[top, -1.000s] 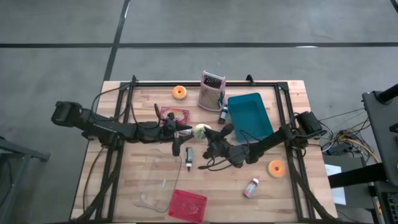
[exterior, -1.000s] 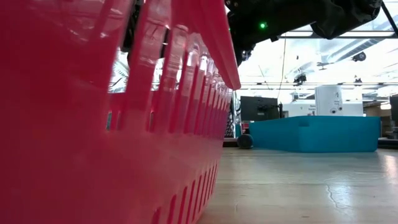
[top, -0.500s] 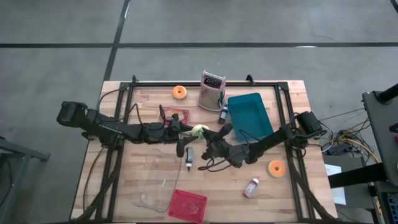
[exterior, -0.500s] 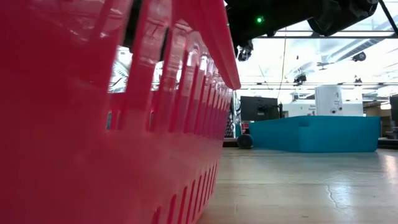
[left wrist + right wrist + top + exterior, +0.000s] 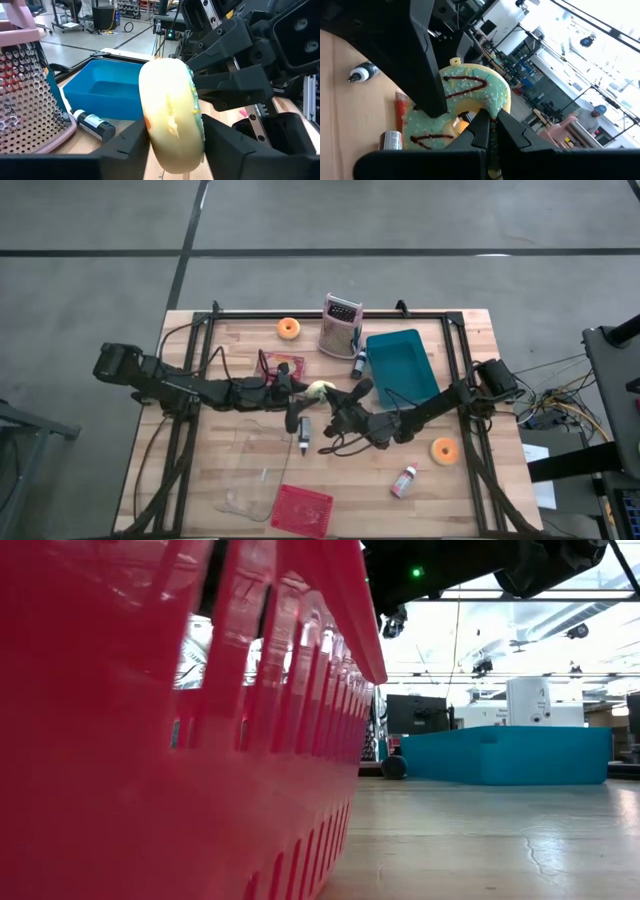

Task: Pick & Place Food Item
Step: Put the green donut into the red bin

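Donut (image 5: pixel 172 112) (green icing) clamped in left tool (image 5: pixel 172 145); right tool (image 5: pixel 490 131) shut; blue bin (image 5: pixel 402 367) empty.

Right gripper (image 5: pixel 492 131) fingers pressed together, tips at green-iced donut (image 5: pixel 470 107). Other arm's dark finger (image 5: pixel 427 65) crosses donut. Marker (image 5: pixel 362 72) on wood table (image 5: pixel 345 115). Person (image 5: pixel 592 117) far behind.

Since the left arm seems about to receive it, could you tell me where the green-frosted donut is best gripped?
The green-frosted donut stands on edge between the left gripper's fingers, which press its flat faces. The right gripper, shut on the ring's rim, would probably do best to open and let go.
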Available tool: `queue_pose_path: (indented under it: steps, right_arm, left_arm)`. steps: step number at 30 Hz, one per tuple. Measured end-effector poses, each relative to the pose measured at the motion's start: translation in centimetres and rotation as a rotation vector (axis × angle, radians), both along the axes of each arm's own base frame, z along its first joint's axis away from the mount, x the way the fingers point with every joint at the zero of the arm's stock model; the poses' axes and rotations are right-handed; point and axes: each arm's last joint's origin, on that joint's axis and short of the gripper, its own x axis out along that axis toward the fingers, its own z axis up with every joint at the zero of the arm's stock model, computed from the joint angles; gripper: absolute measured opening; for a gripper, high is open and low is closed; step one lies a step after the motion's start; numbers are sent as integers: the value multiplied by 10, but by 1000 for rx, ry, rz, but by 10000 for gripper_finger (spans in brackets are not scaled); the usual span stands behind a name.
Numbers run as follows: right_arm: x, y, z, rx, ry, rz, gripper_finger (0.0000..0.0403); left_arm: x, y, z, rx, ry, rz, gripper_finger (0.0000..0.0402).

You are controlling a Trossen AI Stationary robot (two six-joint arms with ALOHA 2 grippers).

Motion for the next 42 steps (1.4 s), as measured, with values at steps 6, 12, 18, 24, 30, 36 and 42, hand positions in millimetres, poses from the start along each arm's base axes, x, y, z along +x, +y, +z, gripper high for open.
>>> queue_pose_path:
  steps: [6, 12, 18, 24, 30, 36, 42]
  right_arm:
    - [0, 0, 0, 4, -4, 16, 8]
    - [0, 0, 0, 9, -8, 21, 8]
    - [-1, 5, 1, -14, 11, 35, 24]
    - [-7, 17, 10, -29, 7, 69, 66]
    - [-17, 26, 27, -29, -15, 69, 134]
    - [-30, 32, 48, -11, -41, -9, 202]
    - [-45, 42, 62, -20, -26, -44, 231]
  left_arm:
    - [0, 0, 0, 41, 7, -8, 48]
    - [0, 0, 1, 54, 7, -12, 15]
    - [-1, -1, -1, 49, 11, -39, 9]
    - [-1, -2, -1, 46, 14, -72, 9]
    - [-1, -3, -1, 41, 18, -95, 9]
    - [-3, -2, -3, 56, 57, -92, 9]
    - [-7, -5, 2, 7, 61, -193, 9]
